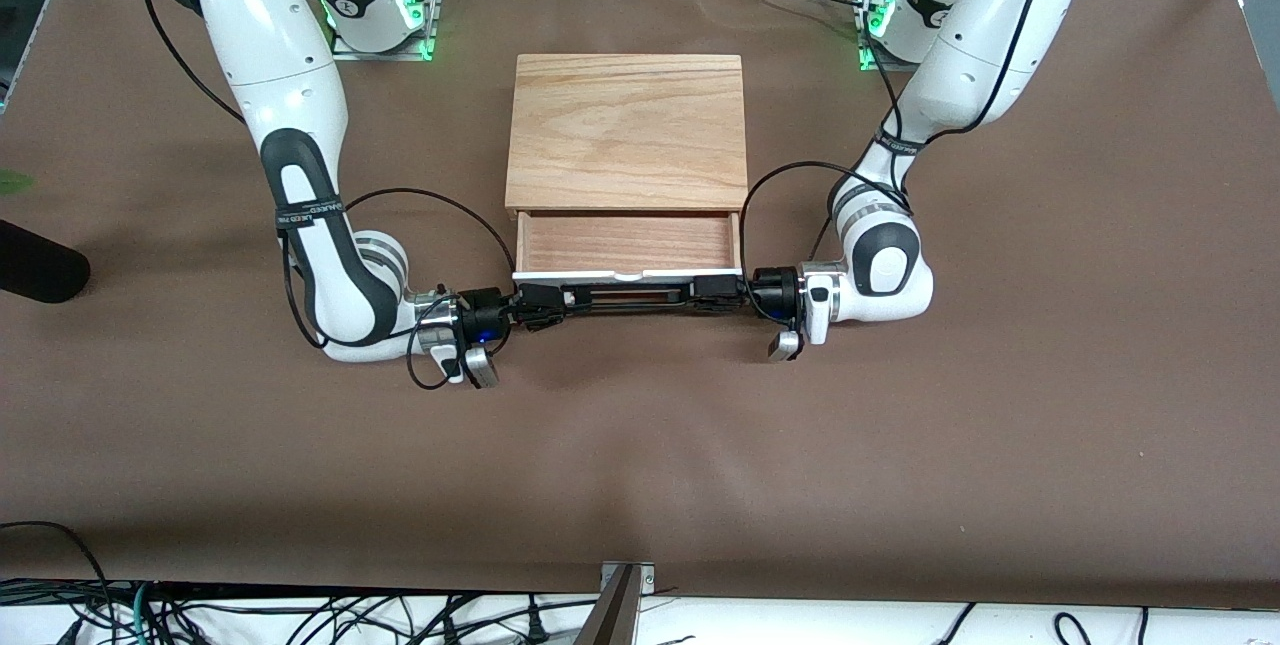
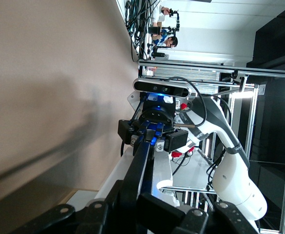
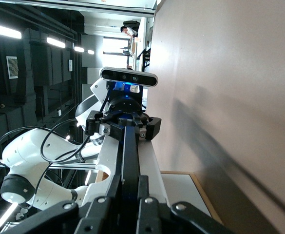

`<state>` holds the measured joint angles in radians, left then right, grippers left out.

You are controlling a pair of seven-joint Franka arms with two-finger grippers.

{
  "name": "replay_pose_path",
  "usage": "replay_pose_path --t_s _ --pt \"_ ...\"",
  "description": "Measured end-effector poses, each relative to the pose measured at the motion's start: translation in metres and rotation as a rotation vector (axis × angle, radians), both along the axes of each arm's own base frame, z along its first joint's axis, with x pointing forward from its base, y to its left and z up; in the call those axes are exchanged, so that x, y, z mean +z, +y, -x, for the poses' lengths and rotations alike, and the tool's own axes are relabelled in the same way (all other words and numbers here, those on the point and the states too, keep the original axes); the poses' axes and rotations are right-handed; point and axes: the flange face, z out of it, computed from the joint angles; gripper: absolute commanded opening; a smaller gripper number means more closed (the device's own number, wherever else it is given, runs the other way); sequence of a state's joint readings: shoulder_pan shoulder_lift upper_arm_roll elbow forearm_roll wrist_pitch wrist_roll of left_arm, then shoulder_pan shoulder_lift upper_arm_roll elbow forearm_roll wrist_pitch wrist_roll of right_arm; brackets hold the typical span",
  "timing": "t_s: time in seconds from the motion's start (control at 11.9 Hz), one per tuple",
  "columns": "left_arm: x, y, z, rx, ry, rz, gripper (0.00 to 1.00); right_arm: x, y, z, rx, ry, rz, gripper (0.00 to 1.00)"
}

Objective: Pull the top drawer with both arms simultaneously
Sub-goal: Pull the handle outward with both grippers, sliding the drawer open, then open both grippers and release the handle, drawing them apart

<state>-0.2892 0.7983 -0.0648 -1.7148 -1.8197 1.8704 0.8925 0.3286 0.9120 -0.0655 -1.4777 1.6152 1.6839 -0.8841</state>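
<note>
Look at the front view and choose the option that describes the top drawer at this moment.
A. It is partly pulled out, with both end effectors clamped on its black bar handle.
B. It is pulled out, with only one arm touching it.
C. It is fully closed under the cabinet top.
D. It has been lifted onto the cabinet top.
A: the top drawer shows its wooden floor, while the left end effector and right end effector grip the black bar handle.
</note>
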Motion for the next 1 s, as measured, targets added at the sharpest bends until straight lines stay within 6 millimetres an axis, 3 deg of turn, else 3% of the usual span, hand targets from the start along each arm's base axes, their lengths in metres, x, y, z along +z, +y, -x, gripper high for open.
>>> replay_pose_path --t_s 0.5,0.67,0.75,1.0 --pt "0.002 0.002 -0.016 0.009 0.015 -0.009 0.02 0.004 0.001 -0.013 -0.024 -0.022 0.017 0.01" --pt "0.002 0.002 -0.019 0.012 0.018 -0.01 0.38 0.003 0.002 -0.016 -0.026 -0.026 0.017 0.01" --pt "0.001 0.002 -0.019 0.013 0.023 -0.01 0.99 0.002 0.002 -0.017 -0.025 -0.025 0.016 0.01" --pt "-0.006 0.029 -0.029 0.063 0.078 -0.042 1.0 0.006 -0.005 -0.024 -0.041 -0.033 0.016 0.02"
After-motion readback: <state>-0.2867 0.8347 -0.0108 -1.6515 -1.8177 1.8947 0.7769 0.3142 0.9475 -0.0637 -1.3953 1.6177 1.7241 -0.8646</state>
